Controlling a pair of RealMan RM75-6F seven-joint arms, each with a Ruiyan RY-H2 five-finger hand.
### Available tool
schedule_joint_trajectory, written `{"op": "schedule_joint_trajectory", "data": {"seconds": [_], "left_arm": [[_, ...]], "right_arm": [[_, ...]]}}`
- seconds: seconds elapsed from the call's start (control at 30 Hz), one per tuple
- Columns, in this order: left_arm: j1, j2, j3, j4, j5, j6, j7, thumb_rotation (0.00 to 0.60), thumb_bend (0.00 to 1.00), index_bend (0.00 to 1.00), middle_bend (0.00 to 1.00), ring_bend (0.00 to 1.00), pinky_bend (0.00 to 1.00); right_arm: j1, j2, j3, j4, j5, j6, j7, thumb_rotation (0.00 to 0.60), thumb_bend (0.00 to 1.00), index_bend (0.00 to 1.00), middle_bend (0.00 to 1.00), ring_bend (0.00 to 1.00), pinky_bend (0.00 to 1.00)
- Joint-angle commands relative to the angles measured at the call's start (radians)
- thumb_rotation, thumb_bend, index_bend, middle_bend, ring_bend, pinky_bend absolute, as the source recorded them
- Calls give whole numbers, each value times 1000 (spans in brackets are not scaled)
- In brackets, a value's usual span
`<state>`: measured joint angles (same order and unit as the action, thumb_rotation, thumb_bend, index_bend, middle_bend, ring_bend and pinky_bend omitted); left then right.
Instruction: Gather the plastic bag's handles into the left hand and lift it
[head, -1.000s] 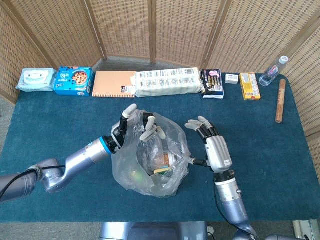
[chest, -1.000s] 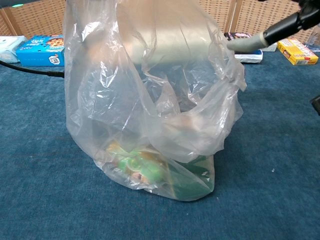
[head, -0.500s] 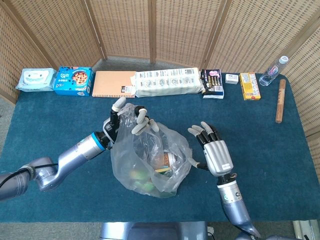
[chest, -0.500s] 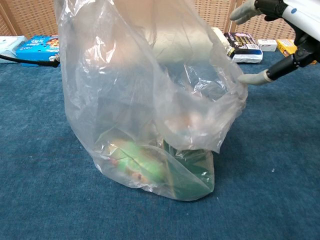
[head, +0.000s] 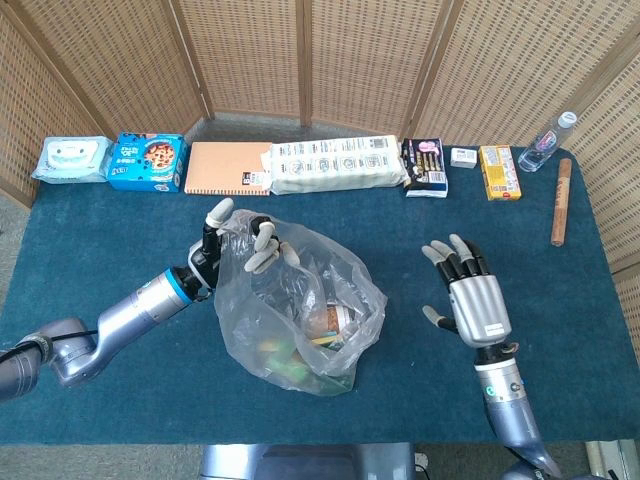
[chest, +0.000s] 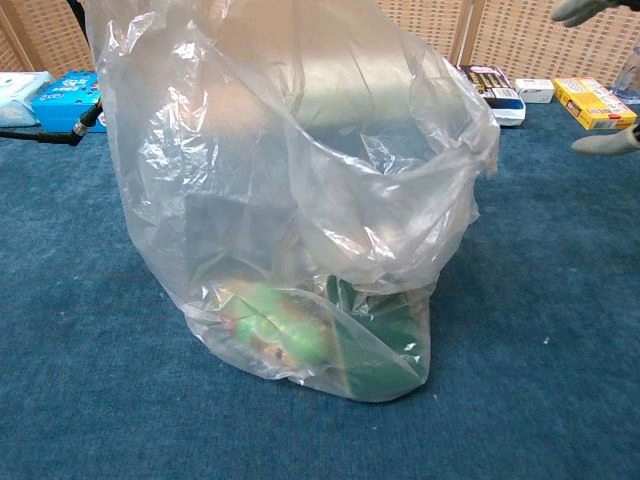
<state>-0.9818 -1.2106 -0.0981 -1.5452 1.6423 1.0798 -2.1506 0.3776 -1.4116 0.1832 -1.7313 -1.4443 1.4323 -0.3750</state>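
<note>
At the far left of the table (head: 80, 260), along its back edge, a pack of wipes (head: 70, 160) and a blue biscuit box (head: 147, 162) are lying, well apart from the work.

The left hand (head: 232, 240) is reaching in from the left and is holding the upper left rim of the plastic bag (head: 300, 310). Its fingers (head: 262, 243) are curling over the thin film while the thumb is standing up behind it, so the hand is gripping at least one handle. Whether both handles are already inside this grip, I cannot tell, because the plastic is crumpled there. The hand is placed high on this side probably because the lift has to be made from the top.

The bag is sitting on the blue cloth in the middle of the table, and its bottom is resting on the surface in the chest view. Inside it some goods are lying: something green and a jar-like thing. The left hand's hold is keeping the bag upright, and the mouth is wide open. The right side of the rim is hanging free, with nothing holding it.

Further right, the right hand (head: 470, 295) is hovering well apart from the bag, its fingers spread and nothing in it. It seems the lifting is being left to the other hand.

Along the back edge a notebook (head: 228, 167), a long white pack (head: 338, 165), small boxes, a water bottle (head: 548, 142) and a wooden stick (head: 562, 200) are lying.
</note>
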Motion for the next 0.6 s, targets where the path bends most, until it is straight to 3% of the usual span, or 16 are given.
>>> {"op": "schedule_joint_trajectory", "data": {"seconds": [0.03,0.33,0.6], "left_arm": [[0,-2,1,3,3,3,-4,0,233,656,797,734,375],[-13,-1,-14,-10,-3,6,1,0,234,656,797,735,374],[-31,-14,-28,-31,-22,-21,37,0,233,656,797,734,374]], "right_arm": [[-17,27,-4,-7,3,8,17,599,48,166,174,69,86],[-10,2,-27,-26,-12,-31,75,599,48,160,165,66,85],[43,-89,6,-65,-8,-76,137,600,47,159,163,64,85]]}}
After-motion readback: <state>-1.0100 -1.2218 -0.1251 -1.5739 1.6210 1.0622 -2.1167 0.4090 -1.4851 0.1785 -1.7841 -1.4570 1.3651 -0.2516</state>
